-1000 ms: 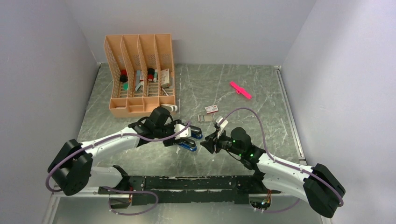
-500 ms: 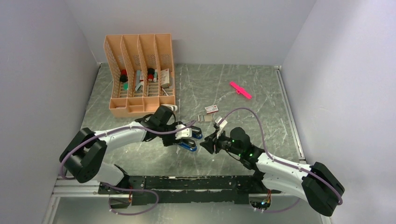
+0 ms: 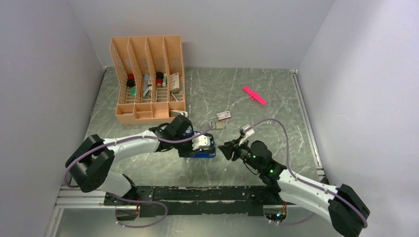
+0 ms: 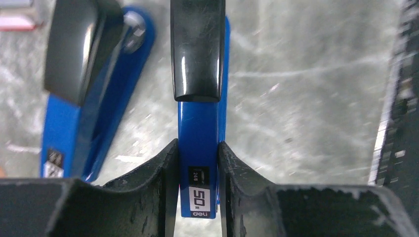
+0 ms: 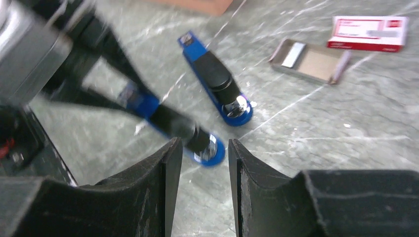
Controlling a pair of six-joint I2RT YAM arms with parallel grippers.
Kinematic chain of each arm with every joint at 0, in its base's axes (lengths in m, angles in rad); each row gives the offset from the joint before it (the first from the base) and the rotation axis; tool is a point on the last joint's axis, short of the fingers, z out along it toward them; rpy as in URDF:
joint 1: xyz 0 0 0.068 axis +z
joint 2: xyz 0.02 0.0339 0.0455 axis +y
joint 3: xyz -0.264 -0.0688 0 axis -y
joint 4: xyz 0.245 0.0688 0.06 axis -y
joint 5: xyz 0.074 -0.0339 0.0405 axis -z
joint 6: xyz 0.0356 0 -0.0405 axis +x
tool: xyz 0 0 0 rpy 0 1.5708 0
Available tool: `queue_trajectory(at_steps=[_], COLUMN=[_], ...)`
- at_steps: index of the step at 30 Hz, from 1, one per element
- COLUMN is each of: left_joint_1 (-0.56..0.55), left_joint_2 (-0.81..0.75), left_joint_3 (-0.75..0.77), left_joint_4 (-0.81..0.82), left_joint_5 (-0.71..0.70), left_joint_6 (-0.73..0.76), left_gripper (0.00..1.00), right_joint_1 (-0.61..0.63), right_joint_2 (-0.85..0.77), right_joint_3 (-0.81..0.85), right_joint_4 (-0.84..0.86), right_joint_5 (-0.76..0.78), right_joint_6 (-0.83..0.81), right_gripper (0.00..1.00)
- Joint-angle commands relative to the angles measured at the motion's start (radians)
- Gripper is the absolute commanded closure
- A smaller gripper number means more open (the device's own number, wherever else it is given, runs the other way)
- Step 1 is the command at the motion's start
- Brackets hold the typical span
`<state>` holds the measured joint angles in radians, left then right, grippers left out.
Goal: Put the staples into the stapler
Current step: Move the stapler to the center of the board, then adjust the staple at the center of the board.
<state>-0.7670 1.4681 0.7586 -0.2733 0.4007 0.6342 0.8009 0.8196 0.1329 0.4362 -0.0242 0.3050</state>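
Glossy blue-and-black stapler [image 4: 197,143], matt scuffed plastic fingers [image 4: 143,197], smooth marbled table [image 4: 306,98].

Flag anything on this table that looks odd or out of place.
Two blue staplers are out: the left gripper clamps one stapler, and a second stapler lies loose beside it. The staple box is pulled apart: its open tray, with a staple strip inside, lies out of the pink-and-white sleeve.

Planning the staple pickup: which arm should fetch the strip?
Right. The right gripper is open and empty, with the staples in the tray in its view; the left gripper is shut on the stapler.
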Motion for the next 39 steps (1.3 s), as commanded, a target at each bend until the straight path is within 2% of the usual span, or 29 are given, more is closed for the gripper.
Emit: queue_trajectory(at_steps=[1,3,8,9,14,16,20,25,29,39], left_joint_1=[-0.122,-0.183,-0.286,-0.297,-0.316,-0.316,-0.312,-0.304,-0.292,-0.283], left_joint_2=[-0.059,-0.043,0.101,0.141,0.324,0.358,0.381,0.404,0.396,0.404], left_joint_3=[-0.037,-0.037,0.058,0.094,0.299,0.319,0.317,0.302,0.266,0.25], left_joint_4=[0.197,0.285,0.385,0.377,0.317,0.347,0.413,0.435,0.477,0.492], left_joint_5=[0.017,-0.041,-0.196,-0.228,-0.371,-0.4,-0.427,-0.383,-0.33,-0.306], left_joint_6=[-0.287,-0.414,-0.656,-0.682,-0.786,-0.824,-0.902,-0.948,-0.958,-0.932], left_gripper=[0.71,0.72,0.75,0.76,0.82,0.82,0.83,0.83,0.83,0.83], right_joint_1=[0.002,0.002,0.0,0.001,-0.001,-0.001,-0.002,-0.024,-0.1,-0.295], right_joint_2=[-0.167,-0.228,-0.28,-0.284,-0.34,-0.356,-0.339,-0.222,-0.15,0.018], right_joint_3=[-0.101,-0.131,-0.066,-0.047,0.015,0.023,0.033,0.015,-0.031,-0.098], right_joint_4=[0.09,0.082,-0.139,-0.176,-0.411,-0.497,-0.571,-0.477,-0.292,0.023], right_joint_5=[0.263,0.319,0.395,0.402,0.516,0.553,0.589,0.578,0.472,0.267], right_joint_6=[0.275,0.334,0.44,0.463,0.702,0.815,0.922,0.953,0.926,0.95], right_gripper=[0.57,0.57,0.53,0.52,0.31,0.3,0.3,0.3,0.3,0.36])
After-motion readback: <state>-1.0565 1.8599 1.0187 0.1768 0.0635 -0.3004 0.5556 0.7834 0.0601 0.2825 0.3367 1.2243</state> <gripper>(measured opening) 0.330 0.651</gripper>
